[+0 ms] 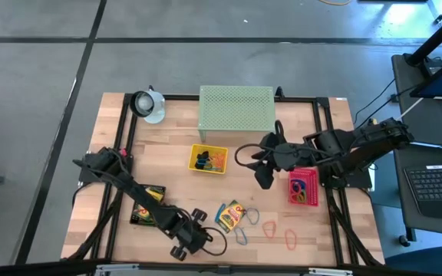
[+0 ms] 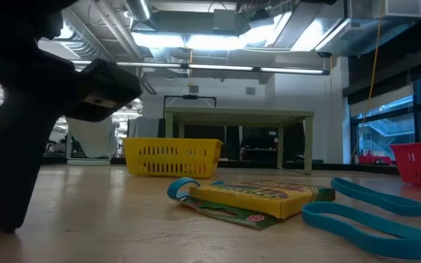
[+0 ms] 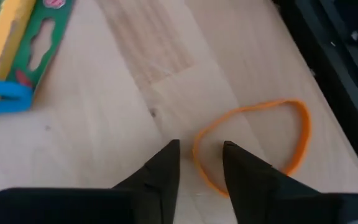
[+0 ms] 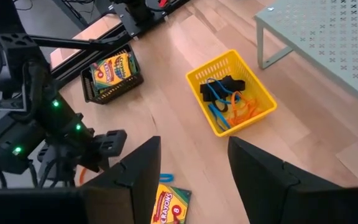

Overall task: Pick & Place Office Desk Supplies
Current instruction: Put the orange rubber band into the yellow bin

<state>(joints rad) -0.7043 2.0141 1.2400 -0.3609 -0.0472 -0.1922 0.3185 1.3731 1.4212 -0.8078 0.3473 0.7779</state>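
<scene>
Lying flat on the near edge of the table, an orange loop (image 3: 253, 140) is straddled by the left gripper (image 3: 201, 155), whose jaws are partly open with one strand between them, not yet pinched. A crayon box (image 1: 230, 215) and several loops (image 1: 269, 228) are left loose just right. Sorted items are seen in the yellow tray (image 4: 253, 87), black tray (image 4: 114, 87) and pink tray (image 1: 313, 201). The right gripper (image 4: 191, 155) hangs open mid-table.

My two arms are matte black, built of chunky jointed segments; black cables loop beside the right arm's wrist; the left tool (image 3: 201, 165) ends in two dark, tapered wedge fingers; small green lights glow on the left arm's housing.
</scene>
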